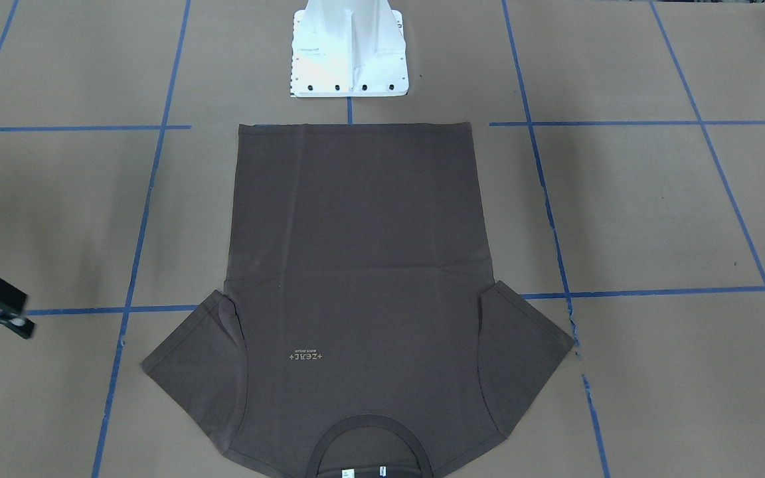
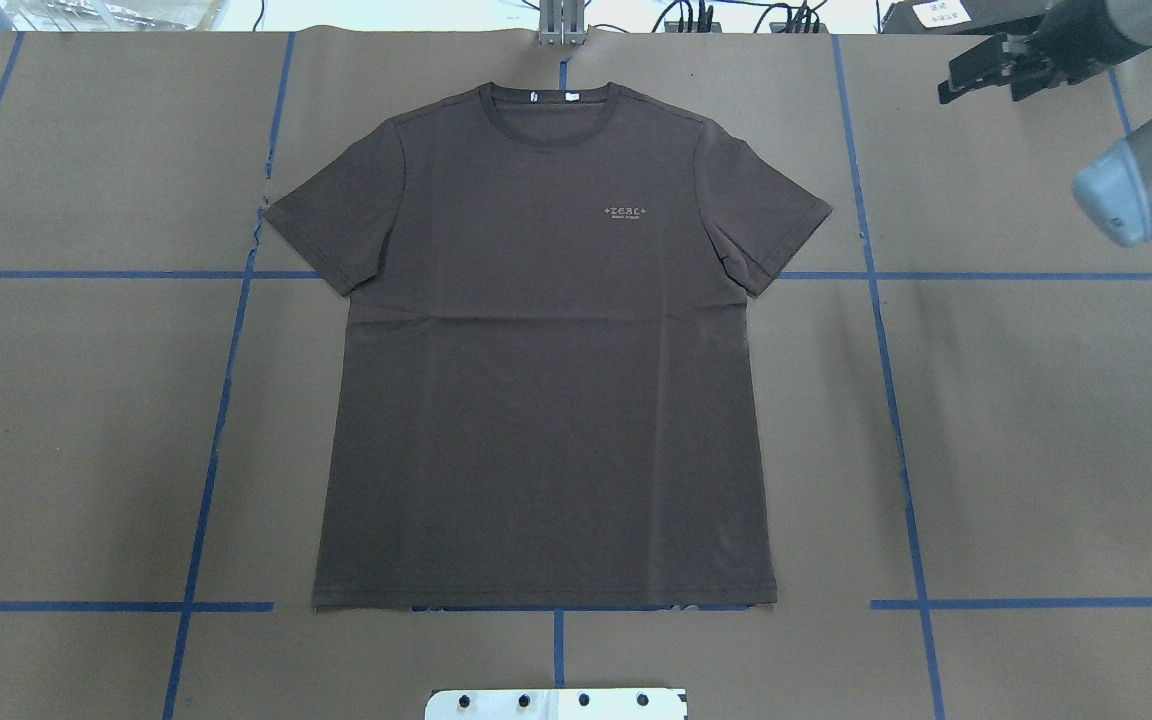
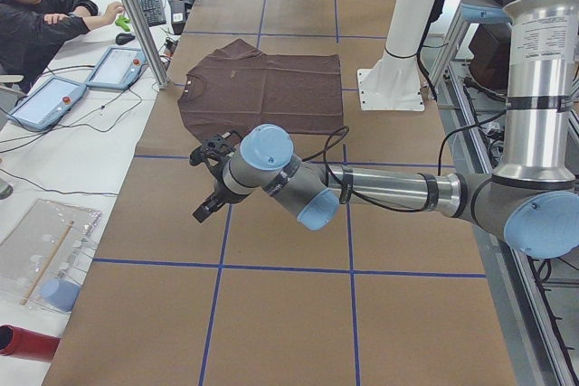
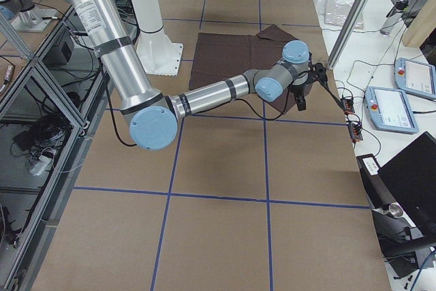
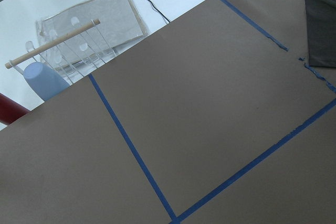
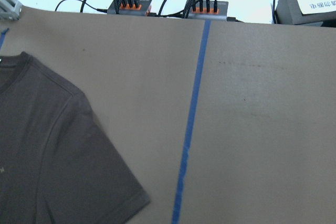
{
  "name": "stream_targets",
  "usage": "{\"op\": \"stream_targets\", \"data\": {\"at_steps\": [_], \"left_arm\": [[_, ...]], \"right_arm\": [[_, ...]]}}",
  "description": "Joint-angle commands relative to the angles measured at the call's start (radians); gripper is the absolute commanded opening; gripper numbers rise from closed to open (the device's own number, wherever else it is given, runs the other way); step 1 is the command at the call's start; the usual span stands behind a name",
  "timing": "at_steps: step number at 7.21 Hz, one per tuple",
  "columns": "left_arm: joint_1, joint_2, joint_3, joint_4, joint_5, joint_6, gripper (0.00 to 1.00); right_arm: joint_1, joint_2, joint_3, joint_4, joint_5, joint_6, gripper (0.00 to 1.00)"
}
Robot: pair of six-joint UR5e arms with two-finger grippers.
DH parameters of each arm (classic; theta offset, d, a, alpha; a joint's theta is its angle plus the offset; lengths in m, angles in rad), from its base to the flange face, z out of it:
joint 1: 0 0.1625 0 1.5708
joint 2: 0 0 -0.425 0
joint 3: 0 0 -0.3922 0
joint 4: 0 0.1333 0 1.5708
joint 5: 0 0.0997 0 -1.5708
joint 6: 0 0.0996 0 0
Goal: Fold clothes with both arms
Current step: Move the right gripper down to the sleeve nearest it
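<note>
One wide table (image 2: 1036,450), covered in brown paper and marked off with blue tape lines, carries everything. The two silver-grey tubular arms with light blue joint caps both hang out to its sides, so no fold has begun. The left arm (image 3: 389,189) reaches over bare paper well apart from the cloth, and the right arm (image 4: 204,97) stretches toward the table's far corner on its own side. The dark brown short-sleeved T-shirt (image 2: 546,400) lies flat and face up in the middle, collar away from the robot and hem nearest the white pedestal, with only one faint crease across the chest. The right arm's black two-finger gripper (image 2: 951,78) hovers off the shirt beyond its sleeve, and its fingers look spread with nothing between them. The left arm's gripper (image 3: 201,185) is open too, its fingers spread apart. I judge the step in hand to be the first approach. Bring the right arm in alone, to the sleeve on its side. Pinch only the top layers you mean to carry so the cloth does not skew. Use the small pale chest logo (image 2: 625,212) and white neck tags (image 2: 549,97) to check centring.
</note>
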Motion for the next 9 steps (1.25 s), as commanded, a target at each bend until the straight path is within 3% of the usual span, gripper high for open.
{"op": "stream_targets", "data": {"at_steps": [1,3,6,9], "left_arm": [[0.000,0.000,0.001,-0.006,0.000,0.002,1.00],[0.002,0.000,0.001,-0.008,0.000,0.002,1.00],[0.002,0.000,0.003,-0.008,0.000,0.002,1.00],[0.002,0.000,0.003,-0.008,0.000,0.002,1.00]], "right_arm": [[-0.150,0.098,-0.133,0.158,-0.191,0.255,0.96],[-0.212,0.096,-0.191,0.226,-0.239,0.270,0.96],[-0.262,0.090,-0.230,0.227,-0.316,0.270,0.90],[-0.278,0.083,-0.253,0.227,-0.331,0.269,0.85]]}}
